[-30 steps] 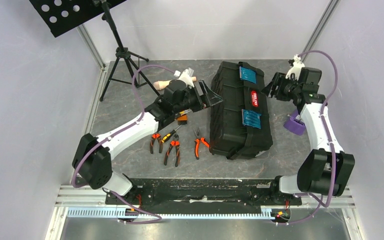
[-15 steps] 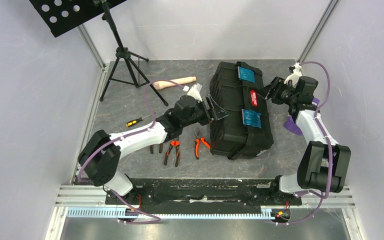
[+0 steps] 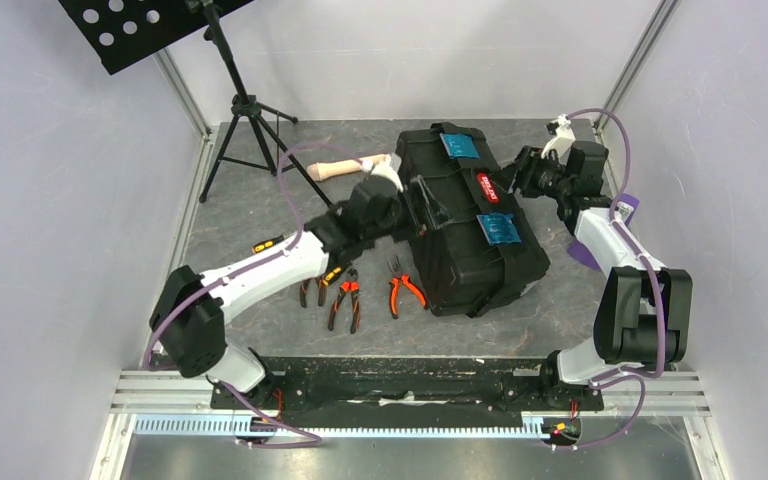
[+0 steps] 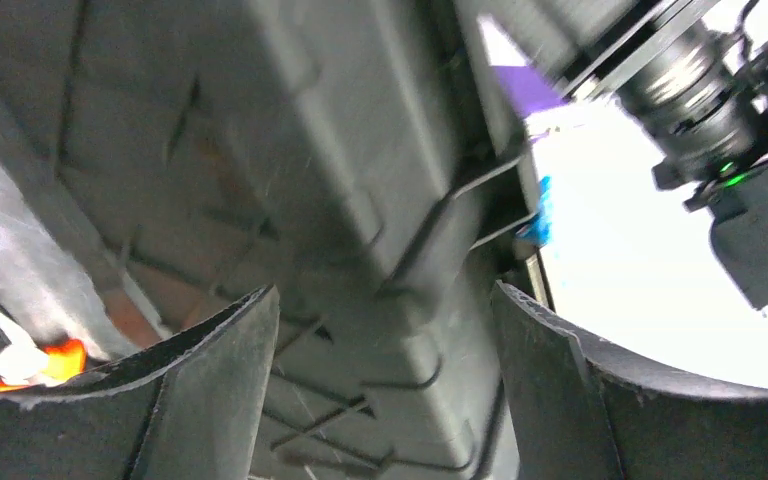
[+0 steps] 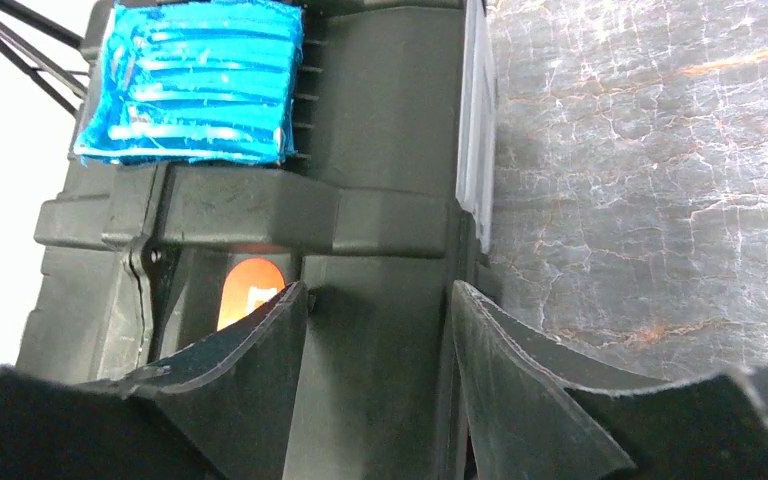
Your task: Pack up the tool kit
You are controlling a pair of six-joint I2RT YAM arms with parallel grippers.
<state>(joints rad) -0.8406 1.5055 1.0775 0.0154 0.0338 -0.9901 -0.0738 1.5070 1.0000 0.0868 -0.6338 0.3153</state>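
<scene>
The black toolbox (image 3: pixel 465 255) lies skewed mid-table, with blue latches (image 3: pixel 497 228) and a red-labelled handle (image 3: pixel 487 187). My left gripper (image 3: pixel 418 206) is open and pressed against the box's left side; that ribbed wall (image 4: pixel 340 150) fills the gap between the fingers (image 4: pixel 385 330). My right gripper (image 3: pixel 516 180) reaches onto the box top from the right. Its open fingers (image 5: pixel 378 300) straddle a black ridge of the toolbox (image 5: pixel 380 130) beside the orange-red label (image 5: pixel 250 290), below a blue latch (image 5: pixel 190 85). Orange and black pliers (image 3: pixel 345 300) and a yellow and black screwdriver (image 3: pixel 265 243) lie left of the box.
A beige cylindrical handle (image 3: pixel 345 166) lies behind my left arm. A purple object (image 3: pixel 585 250) sits right of the box, under my right arm. A black tripod (image 3: pixel 250 110) stands at the back left. The cell walls close in the table's sides.
The toolbox's far end has swung left, so the box now lies more skewed. My right gripper moved left with it. My left gripper moved down against the box's left side.
</scene>
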